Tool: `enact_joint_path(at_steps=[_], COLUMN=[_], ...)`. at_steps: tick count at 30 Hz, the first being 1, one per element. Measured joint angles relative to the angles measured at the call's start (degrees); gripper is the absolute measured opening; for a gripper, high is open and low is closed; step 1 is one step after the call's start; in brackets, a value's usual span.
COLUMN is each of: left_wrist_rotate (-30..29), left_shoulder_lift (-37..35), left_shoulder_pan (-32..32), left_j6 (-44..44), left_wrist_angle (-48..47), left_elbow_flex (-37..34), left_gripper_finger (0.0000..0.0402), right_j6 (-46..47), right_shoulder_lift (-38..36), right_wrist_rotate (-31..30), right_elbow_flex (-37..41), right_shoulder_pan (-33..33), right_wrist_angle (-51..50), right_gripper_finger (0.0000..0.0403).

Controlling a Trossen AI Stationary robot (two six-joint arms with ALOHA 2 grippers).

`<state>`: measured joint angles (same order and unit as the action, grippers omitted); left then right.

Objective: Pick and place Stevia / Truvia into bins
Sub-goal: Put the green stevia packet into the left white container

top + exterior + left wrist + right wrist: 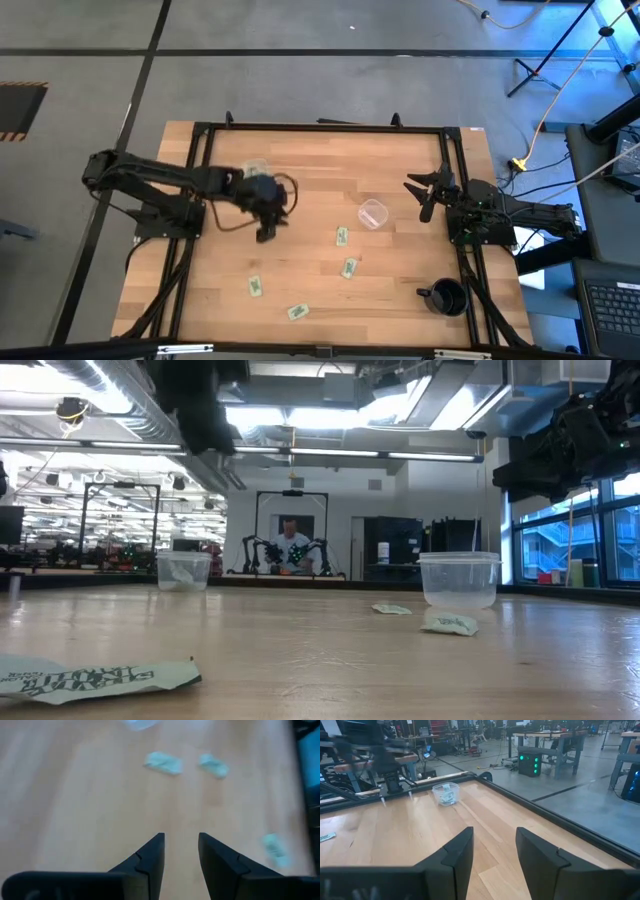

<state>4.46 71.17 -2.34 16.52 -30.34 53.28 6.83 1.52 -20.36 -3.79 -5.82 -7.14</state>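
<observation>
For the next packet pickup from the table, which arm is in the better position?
Probably the left. The left gripper hangs open over mid-table, near the loose packets, and they show ahead of it in its wrist view. The right gripper waits at the right edge, open and empty.

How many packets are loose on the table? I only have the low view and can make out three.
Observer: Four. The high view shows four loose Truvia packets lying flat on the wood, apart from one another.
Operator: Is the left claw carrying one?
Observer: No. In the left wrist view the left claw is open, with nothing between its fingers and bare wood below.
Operator: And where is the right arm?
Observer: The high view shows the right claw open at the table's right edge, apart from the nearer clear cup.
</observation>
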Motion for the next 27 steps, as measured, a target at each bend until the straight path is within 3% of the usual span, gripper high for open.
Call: enact_joint_path(at_steps=[8,14,23,27], left_wrist_rotate=[-3.1,-3.2,-3.5,-5.7], left_shoulder_lift=[5.4,11.3,13.3,13.3], left_shoulder_pan=[-15.8,-21.8,-27.5,-30.8], left_j6=[2.3,4.9,21.2,23.5], left_wrist_angle=[13.9,23.1,7.1,0.0], left_elbow_flex=[0.0,0.0,0.0,0.0], left_gripper_finger=[0.0119,0.0148,0.0165,0.0156], right_j6=[0.1,0.5,3.6,3.6], right_shoulder_lift=[0.0,0.0,0.0,0.0], right_wrist_rotate=[0.0,0.0,0.0,0.0], right_elbow_flex=[0.0,0.0,0.0,0.0], right_shoulder_pan=[0.0,0.0,0.0,0.0], right_wrist_angle=[0.0,0.0,0.0,0.0], right_gripper_finger=[0.0152,0.0152,0.0152,0.0152])
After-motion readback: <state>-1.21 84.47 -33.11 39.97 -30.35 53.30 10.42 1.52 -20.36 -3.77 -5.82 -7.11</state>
